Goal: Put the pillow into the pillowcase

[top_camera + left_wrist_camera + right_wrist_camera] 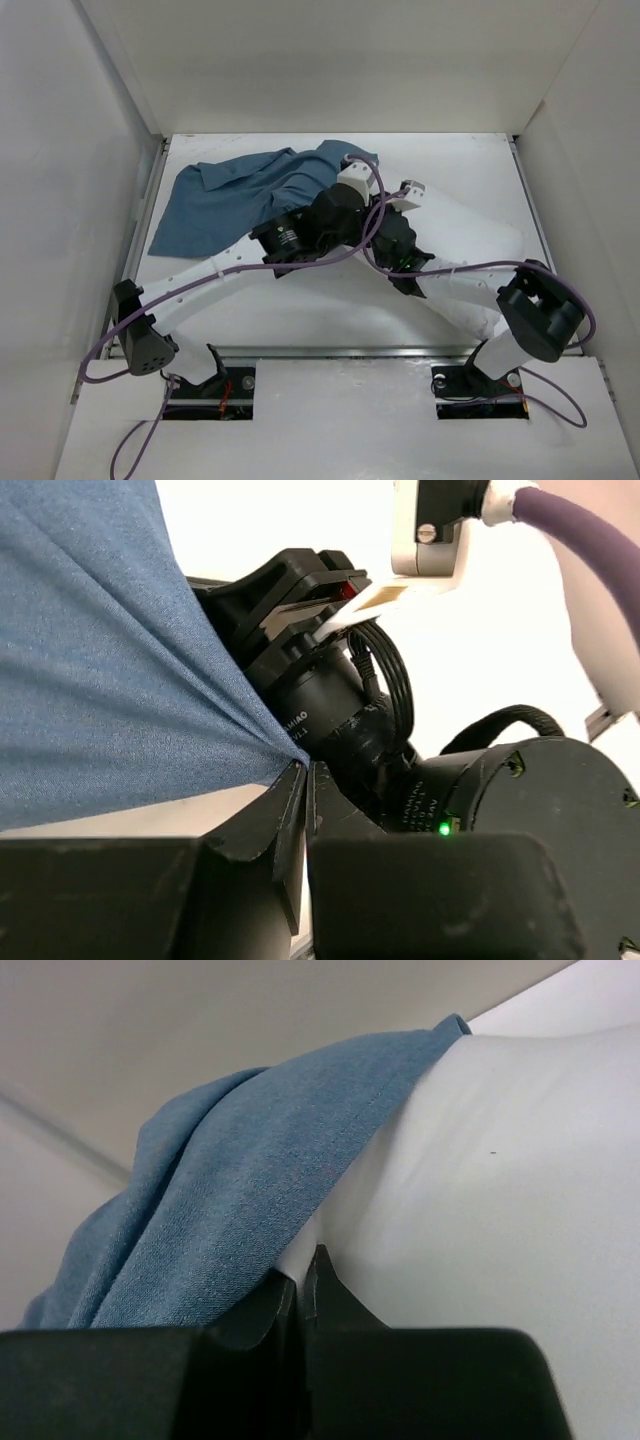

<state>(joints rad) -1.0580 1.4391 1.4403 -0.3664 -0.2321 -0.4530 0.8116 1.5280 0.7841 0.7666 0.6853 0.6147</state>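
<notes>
Pinching the pillowcase (110, 660), left pincer (305, 770) is clamped; right pincer (303, 1275) closed against pillow (500, 1210); motor (325, 705) reads "MIAO".

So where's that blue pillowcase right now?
In the overhead view the pillowcase lies far left on the table, its right edge against the white pillow, pinched by the left pincer.

Count of items on the rig:
- pillow (470, 225): 1
- pillowcase (220, 205): 1
- table (300, 315): 1
- arms: 2, left arm (210, 272) and right arm (540, 312)
- grippers: 2, left gripper (303, 770) and right gripper (300, 1265), two fingers each
- purple cables: 2, left cable (105, 372) and right cable (470, 268)
</notes>
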